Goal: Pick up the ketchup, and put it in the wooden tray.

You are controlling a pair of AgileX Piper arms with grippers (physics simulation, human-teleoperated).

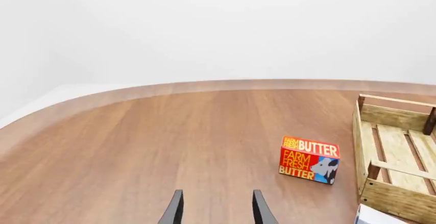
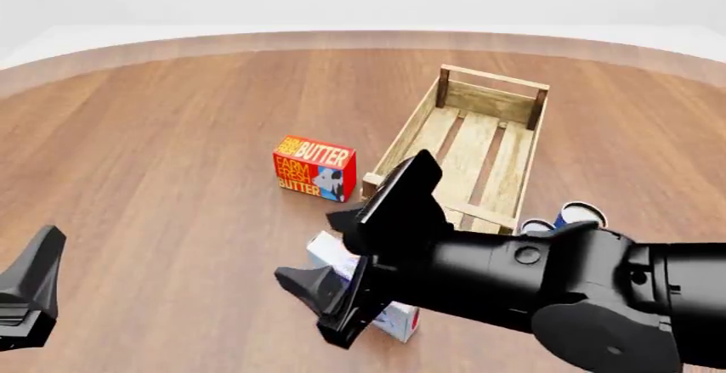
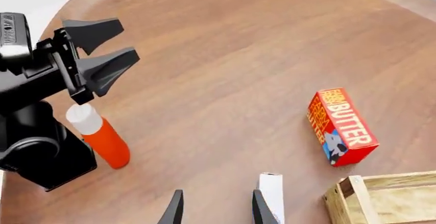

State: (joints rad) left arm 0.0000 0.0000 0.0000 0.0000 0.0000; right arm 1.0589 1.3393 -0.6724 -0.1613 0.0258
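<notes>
— Wood-brown table [image 2: 170, 135] all round, rounded far edge. What's on the left side?

— The left gripper [image 2: 32, 292], low by the near edge. The left wrist view shows its fingers [image 1: 175, 208] spread apart with only bare tabletop between them, gripping nothing.

— And the ketchup?

— I can't find it in the front view. The right wrist view has it: the ketchup [image 3: 102, 137] stands on the table just beside the left arm's base [image 3: 41, 152], white cap up. The left gripper [image 3: 102, 50] hangs above it and clear of it, jaws parted. It's well apart from the crate.

— Moving right?

— A butter box [image 2: 314, 167] sits near the middle of the table, upright on a long edge, just off the crate's near left corner but not touching it. Closer to the near edge lies a white carton [image 2: 392, 313], partly covered by the right arm.

— That arm's tool?

— The right gripper [image 2: 302, 245] reaches leftwards over the white carton. Its wrist view shows the fingers [image 3: 175, 208] wide apart and empty, the carton [image 3: 272, 196] just beside one fingertip.

— Then the crate.

— The wooden tray [image 2: 516, 148] lies right of centre, its long side running away towards the far edge, slatted floor bare. Two cans [image 2: 573, 214] stand against its near right corner, half hidden by the arm.
</notes>
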